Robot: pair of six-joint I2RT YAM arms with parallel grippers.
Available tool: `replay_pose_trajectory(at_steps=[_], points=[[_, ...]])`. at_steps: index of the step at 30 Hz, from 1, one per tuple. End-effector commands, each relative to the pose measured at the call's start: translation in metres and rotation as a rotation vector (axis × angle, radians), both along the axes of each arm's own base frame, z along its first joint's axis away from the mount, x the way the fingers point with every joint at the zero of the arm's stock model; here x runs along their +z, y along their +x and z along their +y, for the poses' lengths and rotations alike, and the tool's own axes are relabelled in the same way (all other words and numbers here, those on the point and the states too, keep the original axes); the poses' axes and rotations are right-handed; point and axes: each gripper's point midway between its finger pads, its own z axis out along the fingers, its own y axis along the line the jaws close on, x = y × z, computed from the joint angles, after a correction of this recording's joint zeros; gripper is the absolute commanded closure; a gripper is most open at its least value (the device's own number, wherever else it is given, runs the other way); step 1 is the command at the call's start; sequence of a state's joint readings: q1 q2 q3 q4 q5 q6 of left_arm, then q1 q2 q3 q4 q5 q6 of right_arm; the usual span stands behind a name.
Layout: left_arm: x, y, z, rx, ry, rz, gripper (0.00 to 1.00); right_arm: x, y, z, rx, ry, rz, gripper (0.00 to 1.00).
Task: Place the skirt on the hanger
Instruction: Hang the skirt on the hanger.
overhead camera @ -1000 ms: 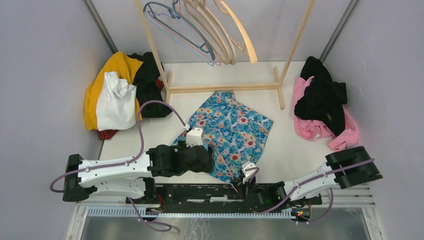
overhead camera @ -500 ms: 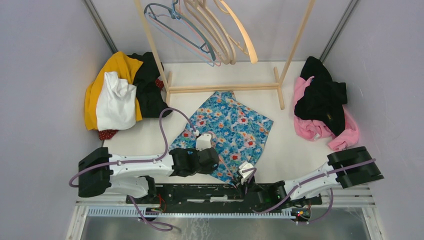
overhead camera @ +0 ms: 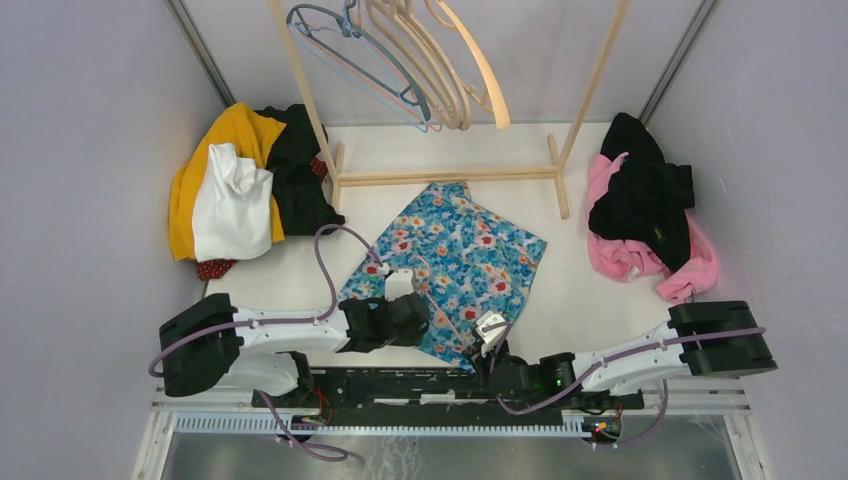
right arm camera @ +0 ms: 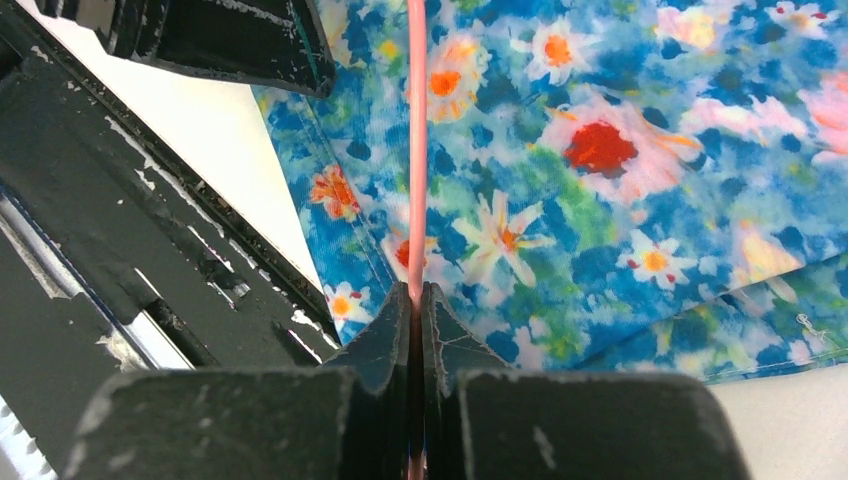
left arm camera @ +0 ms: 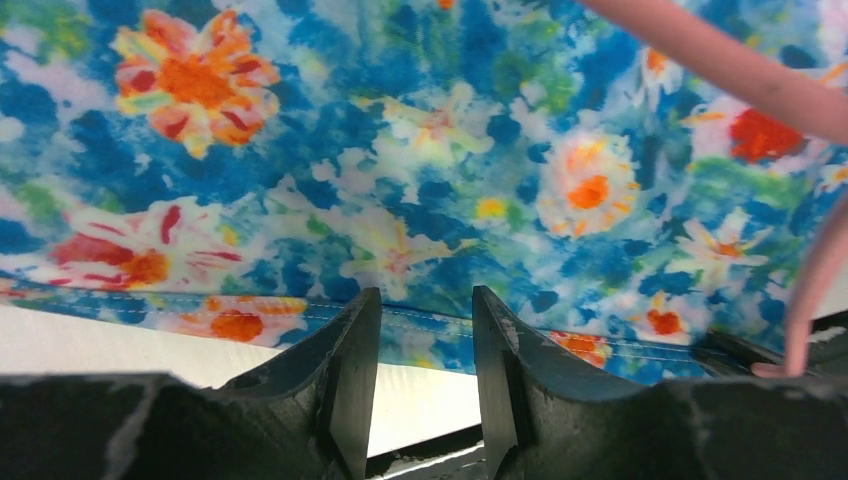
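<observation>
The floral skirt (overhead camera: 455, 265) is spread flat at the middle of the table (overhead camera: 590, 290), its hem toward the near edge, and the pink hanger (right arm camera: 417, 150) is clamped over it in the right gripper (right arm camera: 418, 290). The left gripper (left arm camera: 425, 295) is seen at the hem with jaws apart and nothing pinched. One layer of the hem is best lifted, so that the hanger, held level, can be slid inside.

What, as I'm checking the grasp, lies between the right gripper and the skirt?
The pink hanger, pinched by the right gripper, lying over the skirt; right wrist view shows it.
</observation>
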State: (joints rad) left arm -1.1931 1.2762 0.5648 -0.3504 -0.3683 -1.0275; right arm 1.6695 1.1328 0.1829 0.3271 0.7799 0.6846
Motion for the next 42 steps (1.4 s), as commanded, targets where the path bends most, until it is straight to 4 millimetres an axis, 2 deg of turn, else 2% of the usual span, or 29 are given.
replay_pose_trajectory(at_steps=[1, 6, 15, 23, 33, 42], points=[[-0.014, 0.001, 0.003, 0.062, -0.040, 0.034, 0.54, -0.004, 0.002, -0.003, 0.014, -0.023, 0.004, 0.99], [-0.027, -0.005, 0.028, 0.117, -0.048, 0.079, 0.56, -0.011, 0.001, -0.002, 0.019, -0.056, 0.018, 0.99], [-0.025, -0.012, 0.066, 0.192, -0.041, 0.079, 0.56, -0.007, 0.001, 0.007, 0.041, -0.086, -0.006, 0.99], [-0.017, -0.016, 0.069, 0.187, -0.057, 0.092, 0.57, -0.005, 0.009, 0.001, 0.014, -0.136, -0.050, 0.99], [-0.003, -0.023, 0.083, 0.203, -0.071, 0.089, 0.57, -0.002, 0.043, -0.007, -0.013, -0.141, -0.011, 0.99], [0.003, -0.028, 0.086, 0.193, -0.096, 0.095, 0.58, -0.005, 0.056, 0.002, -0.007, -0.219, -0.014, 0.99]])
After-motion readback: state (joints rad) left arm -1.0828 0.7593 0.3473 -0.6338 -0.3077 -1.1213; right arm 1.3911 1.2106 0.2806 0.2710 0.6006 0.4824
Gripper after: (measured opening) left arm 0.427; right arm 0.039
